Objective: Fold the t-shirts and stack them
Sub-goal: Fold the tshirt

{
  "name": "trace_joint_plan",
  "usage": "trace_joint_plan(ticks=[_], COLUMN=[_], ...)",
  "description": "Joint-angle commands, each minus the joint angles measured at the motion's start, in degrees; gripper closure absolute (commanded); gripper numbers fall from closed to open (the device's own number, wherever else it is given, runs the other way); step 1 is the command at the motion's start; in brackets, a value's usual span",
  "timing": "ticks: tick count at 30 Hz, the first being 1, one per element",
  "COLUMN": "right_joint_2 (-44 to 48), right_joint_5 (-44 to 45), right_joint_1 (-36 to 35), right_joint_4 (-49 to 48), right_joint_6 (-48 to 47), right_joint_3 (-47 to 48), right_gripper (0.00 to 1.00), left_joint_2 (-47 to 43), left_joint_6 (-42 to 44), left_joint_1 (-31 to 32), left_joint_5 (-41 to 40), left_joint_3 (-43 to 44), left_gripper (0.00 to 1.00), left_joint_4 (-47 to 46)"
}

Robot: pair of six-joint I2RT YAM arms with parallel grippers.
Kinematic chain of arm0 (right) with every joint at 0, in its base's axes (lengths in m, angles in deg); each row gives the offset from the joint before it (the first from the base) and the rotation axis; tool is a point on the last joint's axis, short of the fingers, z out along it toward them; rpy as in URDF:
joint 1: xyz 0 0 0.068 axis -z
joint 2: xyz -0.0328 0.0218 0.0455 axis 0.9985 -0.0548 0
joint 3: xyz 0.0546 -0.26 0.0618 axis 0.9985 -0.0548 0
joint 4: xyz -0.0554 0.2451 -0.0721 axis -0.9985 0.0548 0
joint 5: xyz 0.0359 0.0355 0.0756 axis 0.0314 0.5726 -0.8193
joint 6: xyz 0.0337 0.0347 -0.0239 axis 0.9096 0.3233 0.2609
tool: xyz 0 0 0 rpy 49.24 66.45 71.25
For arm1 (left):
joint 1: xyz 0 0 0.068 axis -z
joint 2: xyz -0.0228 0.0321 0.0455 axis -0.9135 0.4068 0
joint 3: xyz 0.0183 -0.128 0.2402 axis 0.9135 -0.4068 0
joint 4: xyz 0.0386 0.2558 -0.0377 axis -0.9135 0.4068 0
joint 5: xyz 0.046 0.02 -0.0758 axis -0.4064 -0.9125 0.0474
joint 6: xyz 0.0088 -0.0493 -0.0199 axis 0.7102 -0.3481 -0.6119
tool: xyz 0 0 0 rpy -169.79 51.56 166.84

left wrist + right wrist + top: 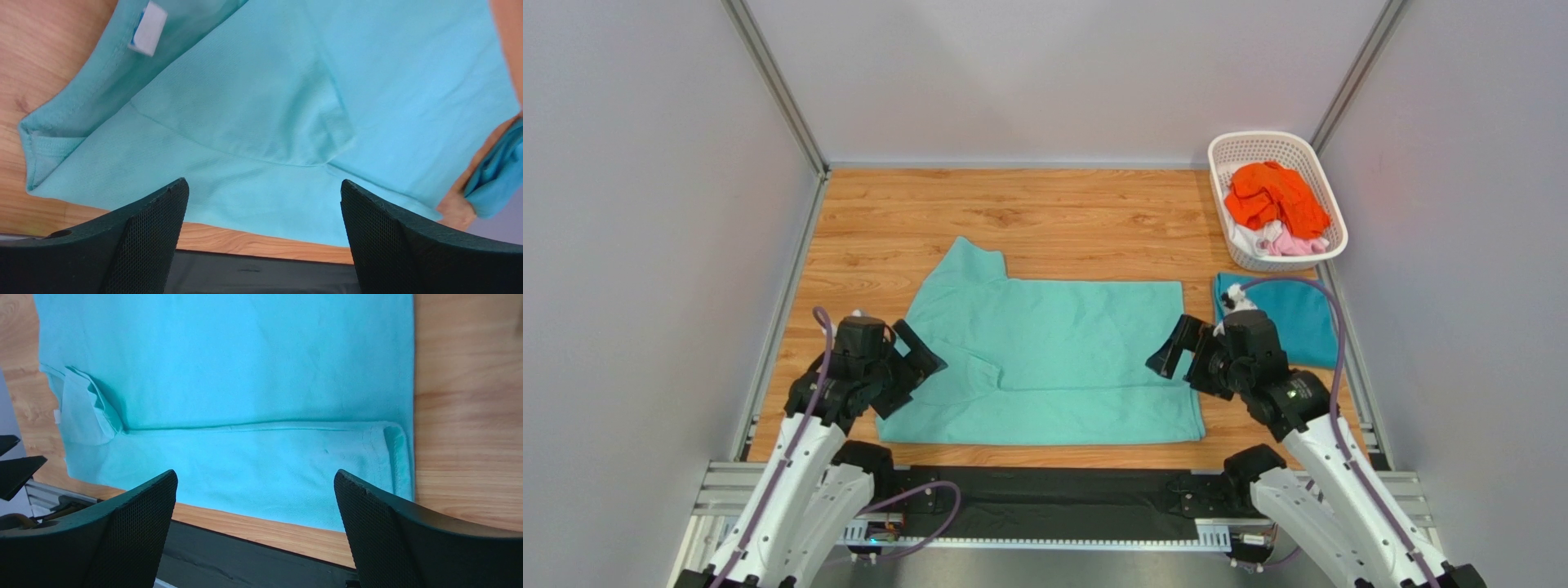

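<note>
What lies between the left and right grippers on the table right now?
The mint green t-shirt, partly folded and lying flat, fills the stretch between the left gripper and the right gripper; the top view shows it.

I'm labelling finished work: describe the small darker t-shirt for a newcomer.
Find the white plastic lattice basket at the wooden table's far right corner. Just nearer lies a darker teal blue cloth t-shirt, compact, unlike the wide mint green t-shirt spread mid-table.

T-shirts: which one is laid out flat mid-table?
The mint green t-shirt, spread flat on the table. The teal t-shirt sits compact at the right edge; the orange t-shirt is bunched in the basket.
</note>
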Motion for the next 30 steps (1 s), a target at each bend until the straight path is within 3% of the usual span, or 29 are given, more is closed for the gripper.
trace_joint_plan(ticks=[1, 3, 8, 13, 17, 20, 30], right_joint_2=[-2.7, -4.3, -8.7, -15.0, -19.2, -22.2, -27.5], right_joint_5=[7.5, 13.3, 17.2, 20.3, 19.1, 19.2, 19.8], right_joint_1=[-0.4, -0.4, -0.4, -0.3, -0.3, -0.3, 0.3], right_joint_4=[1.3, 0.8, -5.4, -7.2, -9.2, -9.4, -10.2], right_joint_6=[-5.1, -5.8, -7.8, -10.1, -10.9, -11.3, -12.0], right_joint_3=[8.2, 10.7, 13.3, 15.1, 14.4, 14.3, 13.7], right_gripper=[0.0, 0.0, 0.0, 0.0, 0.0, 0.0, 0.0], left_joint_2=[0.9, 4.0, 13.9, 32.5, 51.4, 62.7, 88.8], left_joint_6=[0.9, 1.8, 6.6, 18.0, 22.2, 23.7, 26.2], left_joint_1=[0.1, 0.1, 0.1, 0.1, -0.5, -1.2, -2.3], left_joint_5=[-5.3, -5.8, -6.0, -5.1, -10.4, -9.5, -4.6], left_joint_3=[7.9, 10.7, 19.5, 33.2, 47.2, 56.8, 82.3], left_gripper=[0.0, 0.0, 0.0, 0.0, 0.0, 0.0, 0.0], left_joint_4=[0.2, -0.6, -7.2, -11.7, -9.2, -8.2, -4.0])
